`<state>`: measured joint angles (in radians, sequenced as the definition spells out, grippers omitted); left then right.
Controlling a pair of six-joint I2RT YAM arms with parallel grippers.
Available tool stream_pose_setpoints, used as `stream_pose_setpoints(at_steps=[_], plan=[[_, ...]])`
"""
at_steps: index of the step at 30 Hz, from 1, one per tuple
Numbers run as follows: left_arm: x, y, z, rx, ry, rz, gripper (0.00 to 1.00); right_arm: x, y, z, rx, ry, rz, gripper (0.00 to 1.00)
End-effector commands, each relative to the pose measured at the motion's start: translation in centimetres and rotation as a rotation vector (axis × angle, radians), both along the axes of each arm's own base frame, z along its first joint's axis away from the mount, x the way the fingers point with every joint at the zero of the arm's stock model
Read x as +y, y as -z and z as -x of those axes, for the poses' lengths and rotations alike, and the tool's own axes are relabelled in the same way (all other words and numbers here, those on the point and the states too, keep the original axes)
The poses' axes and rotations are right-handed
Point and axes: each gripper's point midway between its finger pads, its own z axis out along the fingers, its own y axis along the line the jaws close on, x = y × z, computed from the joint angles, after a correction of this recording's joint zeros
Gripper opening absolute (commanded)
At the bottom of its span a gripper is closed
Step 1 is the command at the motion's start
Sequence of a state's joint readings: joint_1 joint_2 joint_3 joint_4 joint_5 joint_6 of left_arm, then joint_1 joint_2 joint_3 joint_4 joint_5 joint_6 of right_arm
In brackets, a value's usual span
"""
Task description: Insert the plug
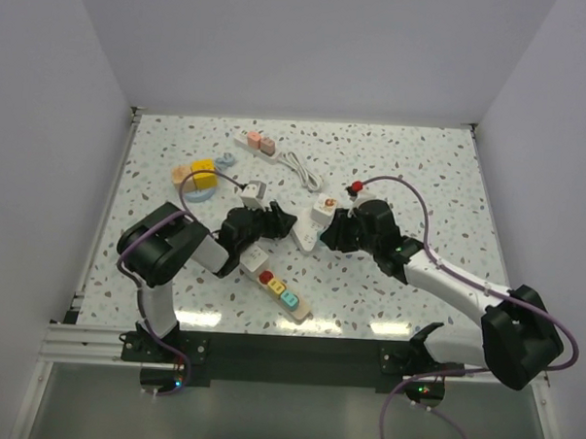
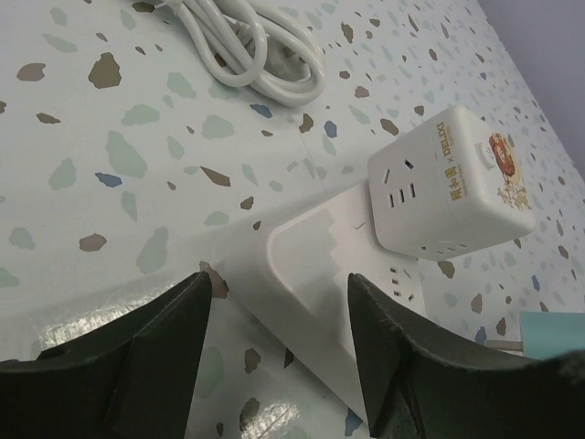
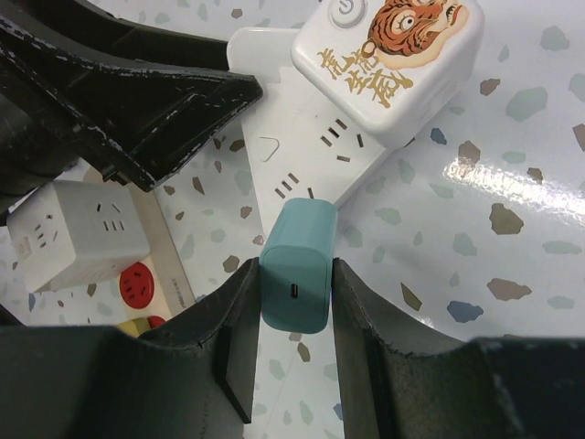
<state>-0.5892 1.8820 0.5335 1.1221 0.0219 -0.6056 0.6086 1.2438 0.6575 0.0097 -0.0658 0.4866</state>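
My right gripper point(image 3: 291, 274) is shut on a teal plug point(image 3: 297, 265), whose far end is still clear of the face of the white power strip point(image 3: 302, 155); the prongs are in view. A white cube adapter with a tiger print point(image 3: 388, 59) sits on the strip's far end. My left gripper point(image 2: 279, 311) is open, with one finger on either side of the strip's other end point(image 2: 315, 274), not touching it. From above, the two grippers point(image 1: 278, 222) point(image 1: 329, 231) face each other across the strip point(image 1: 307, 237).
A second strip point(image 1: 275, 287) with red, yellow and teal plugs lies near the front. A white cube adapter point(image 3: 78, 233) sits on it. A coiled white cable point(image 2: 247, 46), a third strip point(image 1: 256, 140) and a yellow block point(image 1: 203, 174) lie farther back.
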Motion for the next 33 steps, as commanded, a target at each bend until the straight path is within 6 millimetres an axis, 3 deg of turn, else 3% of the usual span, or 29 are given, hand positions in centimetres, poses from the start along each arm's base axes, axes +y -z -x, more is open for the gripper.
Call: stream_pose_setpoints(at_steps=[1, 7, 16, 23, 33], plan=[[0.7, 5.6, 3.8, 0.141, 0.068, -0.182, 0.66, 1.3, -1.7, -1.3, -0.050, 0.014, -0.064, 0.00], [1.1, 5.7, 4.7, 0.134, 0.079, -0.186, 0.66, 2.8, -1.6, -1.7, -0.045, 0.030, -0.081, 0.00], [0.3, 3.3, 3.7, 0.044, 0.116, -0.195, 0.69, 4.7, -1.7, -2.3, -0.025, 0.107, -0.143, 0.00], [1.2, 2.2, 3.3, 0.009, 0.078, -0.214, 0.71, 4.8, -1.8, -3.3, -0.017, 0.184, -0.114, 0.00], [2.0, 1.7, 3.4, 0.002, 0.052, -0.233, 0.71, 4.5, -0.5, -2.6, 0.034, 0.245, -0.055, 0.00]])
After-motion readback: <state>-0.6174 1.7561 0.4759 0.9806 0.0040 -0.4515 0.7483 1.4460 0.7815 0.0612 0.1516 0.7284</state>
